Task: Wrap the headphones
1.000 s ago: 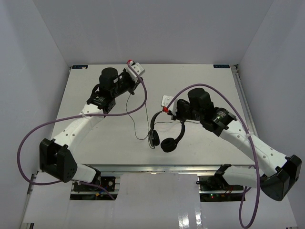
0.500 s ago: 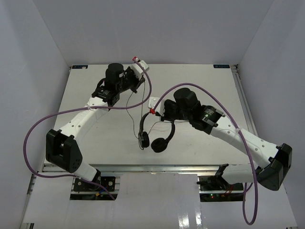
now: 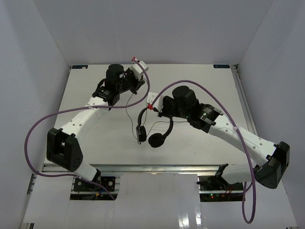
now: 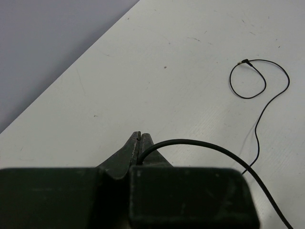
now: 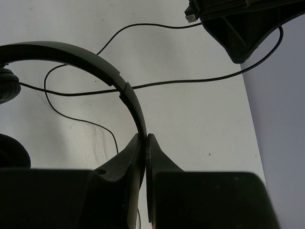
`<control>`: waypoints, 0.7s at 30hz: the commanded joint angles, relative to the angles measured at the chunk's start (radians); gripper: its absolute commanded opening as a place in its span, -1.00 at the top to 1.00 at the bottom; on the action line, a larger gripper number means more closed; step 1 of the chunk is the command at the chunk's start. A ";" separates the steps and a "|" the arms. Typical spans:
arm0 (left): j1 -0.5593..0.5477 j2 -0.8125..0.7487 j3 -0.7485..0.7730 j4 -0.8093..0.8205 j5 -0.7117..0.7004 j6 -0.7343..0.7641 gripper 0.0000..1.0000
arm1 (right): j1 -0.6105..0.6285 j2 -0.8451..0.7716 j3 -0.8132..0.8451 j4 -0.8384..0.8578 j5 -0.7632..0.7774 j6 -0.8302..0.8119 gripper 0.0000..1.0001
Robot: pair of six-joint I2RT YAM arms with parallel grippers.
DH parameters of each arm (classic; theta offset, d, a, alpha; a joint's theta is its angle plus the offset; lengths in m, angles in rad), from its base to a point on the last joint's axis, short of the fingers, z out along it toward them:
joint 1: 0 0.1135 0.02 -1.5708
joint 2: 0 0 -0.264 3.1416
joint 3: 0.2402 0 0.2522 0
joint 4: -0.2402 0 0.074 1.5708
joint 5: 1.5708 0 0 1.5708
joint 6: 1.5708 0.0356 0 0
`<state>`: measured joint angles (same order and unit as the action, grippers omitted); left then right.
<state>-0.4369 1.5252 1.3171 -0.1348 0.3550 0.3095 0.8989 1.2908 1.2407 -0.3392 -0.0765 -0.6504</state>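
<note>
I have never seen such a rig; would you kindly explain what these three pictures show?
Two robot arms are bolted to a white table. The wide picture comes from a fixed camera above and behind them; the other two come from a camera on each wrist. The right arm's fingers are shut on the thin headband of small black headphones. The left arm's fingers are shut on their long thin cord, whose free end loops on the table. The purple cables belong to the robot.
</note>
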 commanded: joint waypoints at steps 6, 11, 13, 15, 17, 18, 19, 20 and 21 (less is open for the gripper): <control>0.000 -0.047 0.032 -0.005 0.048 -0.003 1.00 | 0.007 0.111 0.046 0.117 0.138 0.094 0.85; 0.000 -0.081 0.022 -0.011 0.042 0.004 1.00 | -0.022 0.142 0.042 0.118 0.186 0.126 0.85; 0.000 -0.090 0.021 -0.015 0.040 0.006 1.00 | -0.041 0.155 0.037 0.119 0.192 0.134 0.85; 0.000 -0.099 0.022 -0.017 0.047 0.005 1.00 | -0.072 0.178 0.037 0.118 0.198 0.148 0.85; 0.000 -0.104 0.023 -0.021 0.062 -0.002 1.00 | -0.091 0.196 0.046 0.118 0.201 0.175 0.85; 0.000 -0.108 0.024 -0.022 0.068 -0.007 1.00 | -0.105 0.206 0.051 0.118 0.203 0.190 0.85; 0.000 -0.111 0.025 -0.022 0.070 -0.009 1.00 | -0.115 0.216 0.054 0.117 0.204 0.203 0.85; 0.000 -0.111 0.025 -0.022 0.075 -0.014 1.00 | -0.120 0.222 0.059 0.117 0.207 0.212 0.85; 0.000 -0.114 0.025 -0.022 0.084 -0.020 1.00 | -0.129 0.233 0.066 0.117 0.208 0.221 0.85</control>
<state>-0.4340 1.4691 1.3178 -0.1509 0.3927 0.3049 0.8043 1.4995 1.2419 -0.2806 0.1076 -0.5047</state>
